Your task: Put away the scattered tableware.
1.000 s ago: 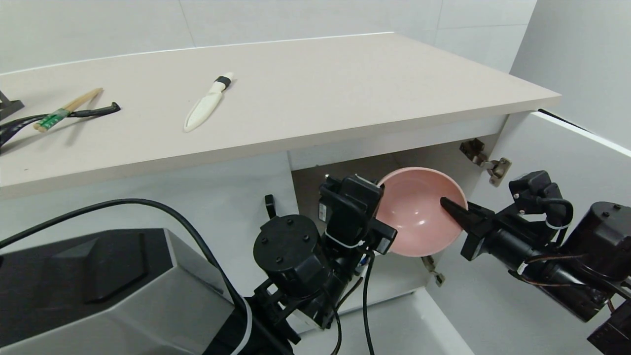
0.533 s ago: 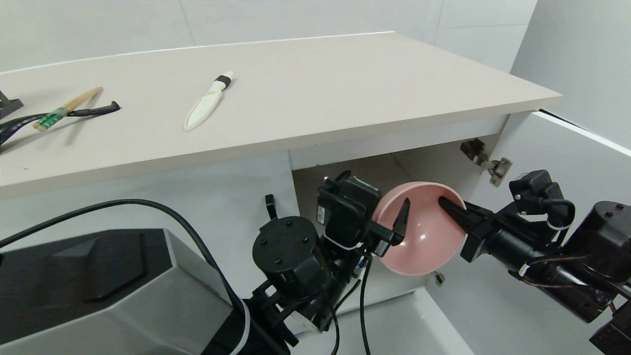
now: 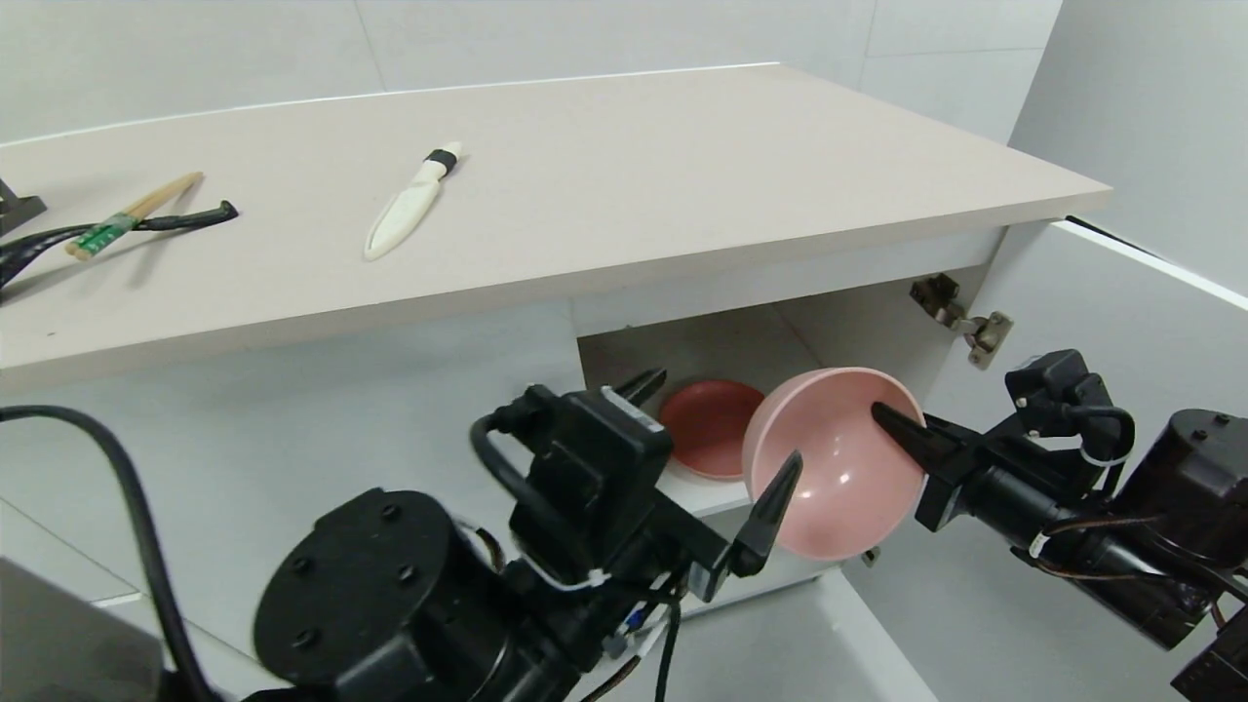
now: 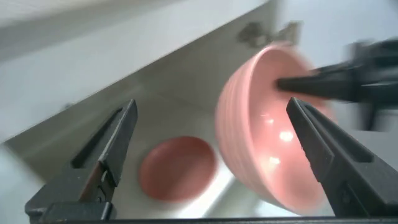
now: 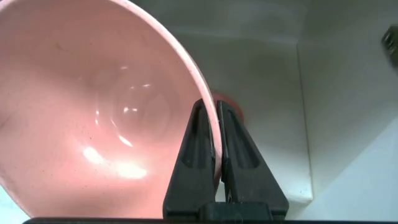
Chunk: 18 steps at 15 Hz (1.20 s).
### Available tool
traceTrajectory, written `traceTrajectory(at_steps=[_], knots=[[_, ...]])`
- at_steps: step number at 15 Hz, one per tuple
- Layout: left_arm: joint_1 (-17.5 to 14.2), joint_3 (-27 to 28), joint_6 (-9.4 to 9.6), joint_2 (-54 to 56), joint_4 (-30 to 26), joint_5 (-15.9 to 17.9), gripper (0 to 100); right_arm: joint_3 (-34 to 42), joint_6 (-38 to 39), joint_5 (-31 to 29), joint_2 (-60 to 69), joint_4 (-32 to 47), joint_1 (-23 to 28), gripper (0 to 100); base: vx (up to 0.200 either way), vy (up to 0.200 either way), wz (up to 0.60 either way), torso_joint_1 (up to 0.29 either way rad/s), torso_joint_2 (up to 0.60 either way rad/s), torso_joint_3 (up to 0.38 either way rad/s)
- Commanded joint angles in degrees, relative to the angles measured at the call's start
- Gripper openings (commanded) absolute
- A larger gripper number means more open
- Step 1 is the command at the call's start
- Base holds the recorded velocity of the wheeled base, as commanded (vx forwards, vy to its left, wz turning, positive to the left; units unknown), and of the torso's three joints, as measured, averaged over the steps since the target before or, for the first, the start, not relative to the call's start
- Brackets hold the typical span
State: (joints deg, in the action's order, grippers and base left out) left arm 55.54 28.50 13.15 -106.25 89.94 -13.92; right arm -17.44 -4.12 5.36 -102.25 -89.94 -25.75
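Head view, pink bowl (image 3: 829,468): held tipped on its side just right of the red dish (image 3: 721,414) and nearer the robot, in front of the open cupboard.
Head view, right end effector (image 3: 880,414): closed on the bowl's rim, on the side away from the dish.
Head view, left end effector (image 3: 714,436): spread wide with nothing in it, in front of the dish.
Head view, shelf (image 3: 721,497): the dish is seen resting on it; room to the dish's right is judged enough for the bowl.
Head view, table (image 3: 604,195): a knife (image 3: 409,203) and chopsticks (image 3: 132,213) lie well above and left of the dish.
Left wrist view, bowl (image 4: 267,143): seen just beside the dish (image 4: 177,168); the left end effector (image 4: 211,106) frames both without touching either.
Right wrist view, right end effector (image 5: 214,112): pinched thin on the bowl (image 5: 106,106) wall, with the dish (image 5: 233,106) beyond.
Relation: the dish lies inward and left of the bowl; the right arm is judged the one to carry it in and level it.
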Motion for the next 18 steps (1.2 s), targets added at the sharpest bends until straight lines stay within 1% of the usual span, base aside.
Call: traceTrajectory(at_steps=[1,2,3,4,5,6,7,8,9,10,11,12,13,14,15,16,17,18], knots=[[-1.14,-10.66,-2.43,9.93,0.06,9.62,100,1.45,-0.01,0.0,-0.05,-0.06,-0.01,0,0.0,0.0,0.0,0.0,0.0,0.0],[-2.54,-14.7,-2.43,12.12,0.06,15.5,100,2.33,0.08,0.0,-0.05,-0.06,0.08,0,0.0,0.0,0.0,0.0,0.0,0.0],[-4.04,-17.34,-2.43,13.7,0.06,19.55,100,3.03,0.52,0.0,-0.23,-0.06,0.43,0,0.0,0.0,0.0,0.0,0.0,0.0],[-5.0,-18.92,-2.61,15.46,0.06,22.1,100,3.47,0.87,0.0,-1.19,-0.06,1.58,0,0.0,0.0,0.0,0.0,0.0,0.0],[-5.18,-19.27,-2.69,15.99,0.06,22.53,100,3.56,0.96,0.0,-1.46,-0.06,1.84,0,0.0,0.0,0.0,0.0,0.0,0.0],[-5.71,-21.56,-3.66,21.35,0.06,26.23,100,3.38,1.84,0.09,-4.09,-0.06,2.54,0,0.0,0.0,0.0,0.0,0.0,0.0],[-5.97,-22.88,-4.45,24.95,0.06,27.28,100,3.38,1.92,0.17,-5.85,-0.06,2.54,0,0.0,0.0,0.0,0.0,0.0,0.0],[-5.97,-25.34,-5.68,28.82,0.06,27.72,100,3.03,1.92,0.26,-7.87,-0.06,2.19,0,0.0,0.0,0.0,0.0,0.0,0.0],[-6.23,-28.5,-5.86,32.95,0.06,27.81,100,2.85,2.01,0.35,-10.6,-0.06,2.02,0,0.0,0.0,0.0,0.0,0.0,0.0],[-7.73,-28.41,-5.68,36.56,-1.17,27.19,100,2.77,2.19,0.26,-12.79,-0.06,2.02,0,0.0,0.0,0.0,0.0,0.0,0.0],[-11.95,-28.5,-6.03,40.69,-2.93,26.84,100,1.89,3.59,0.26,-14.29,-0.06,2.1,0,0.0,0.0,0.0,0.0,0.0,0.0],[-15.64,-28.5,-5.86,43.41,-5.57,26.75,100,0.13,5.35,0.26,-14.64,-0.06,2.1,0,0.0,0.0,0.0,0.0,0.0,0.0],[-17.48,-28.5,-5.6,45.78,-7.85,26.31,100,-1.01,6.23,0.26,-14.9,-0.06,2.1,0,0.0,0.0,0.0,0.0,0.0,0.0],[-20.12,-28.5,-4.45,53.26,-14.88,24.38,100,-2.95,6.93,0.26,-15.26,-0.06,2.1,0,0.0,0.0,0.0,0.0,0.0,0.0],[-22.85,-28.5,-3.49,59.23,-21.3,24.12,100,-3.82,6.93,0.26,-15.69,-0.06,2.28,0,0.0,0.0,0.0,0.0,0.0,0.0],[-28.21,-28.5,-4.19,64.68,-27.1,24.12,100,-5.14,6.93,0.44,-16.31,-0.06,2.37,0,0.0,0.0,0.0,0.0,0.0,0.0],[-32.25,-28.5,-5.86,70.39,-32.81,24.2,100,-6.99,7.11,0.88,-16.66,-0.06,2.37,0,0.0,0.0,0.0,0.0,0.0,0.0],[-35.59,-28.24,-7.79,75.32,-38.35,24.12,100,-9.1,7.99,2.63,-17.45,-0.06,2.37,0,0.0,0.0,0.0,0.0,0.0,0.0]])
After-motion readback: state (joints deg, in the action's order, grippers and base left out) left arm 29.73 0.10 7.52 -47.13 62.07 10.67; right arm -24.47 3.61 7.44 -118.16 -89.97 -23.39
